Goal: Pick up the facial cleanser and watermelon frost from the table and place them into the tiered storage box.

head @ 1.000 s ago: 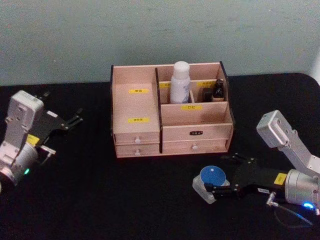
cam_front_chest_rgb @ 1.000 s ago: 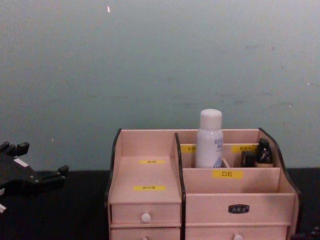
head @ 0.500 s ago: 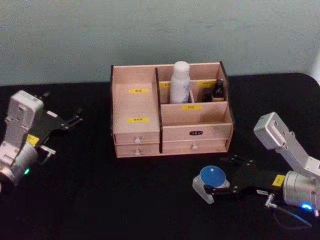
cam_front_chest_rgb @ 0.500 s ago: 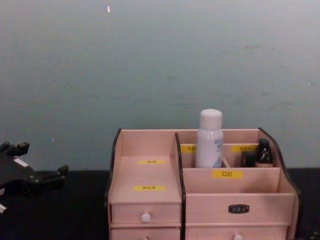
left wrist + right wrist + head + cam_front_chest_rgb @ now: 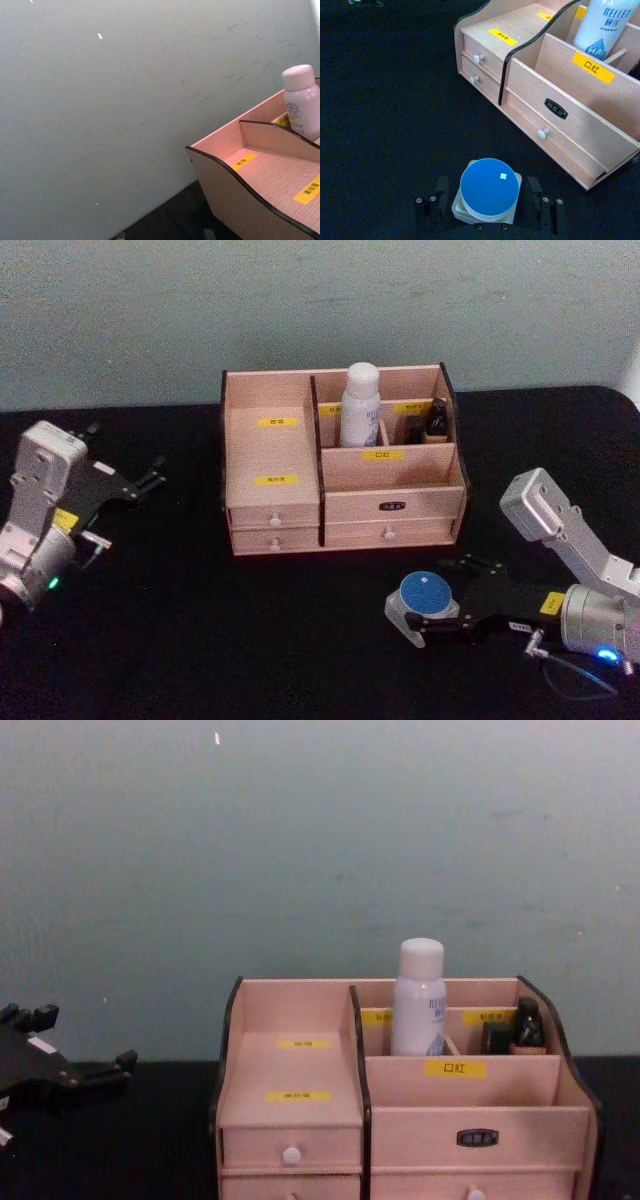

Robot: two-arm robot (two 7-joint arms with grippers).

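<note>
Jaws of right gripper (image 5: 487, 200) open around blue-lidded jar (image 5: 487, 187), presumably watermelon frost, down at bench (image 5: 200, 640), front-right of tiered storage box (image 5: 350, 510); box rearward and leftward from jaws; white bottle (image 5: 360, 405) upright in rear compartment; left gripper (image 5: 158, 472) parked far left, jaws parted, empty.

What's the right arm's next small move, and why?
Probably closing the jaws on the jar. The right gripper looks open around the blue-lidded jar, which sits on the black table in front of the tiered storage box; the jar needs gripping before it can clear the box's front wall. The left gripper is parked open at the left.
</note>
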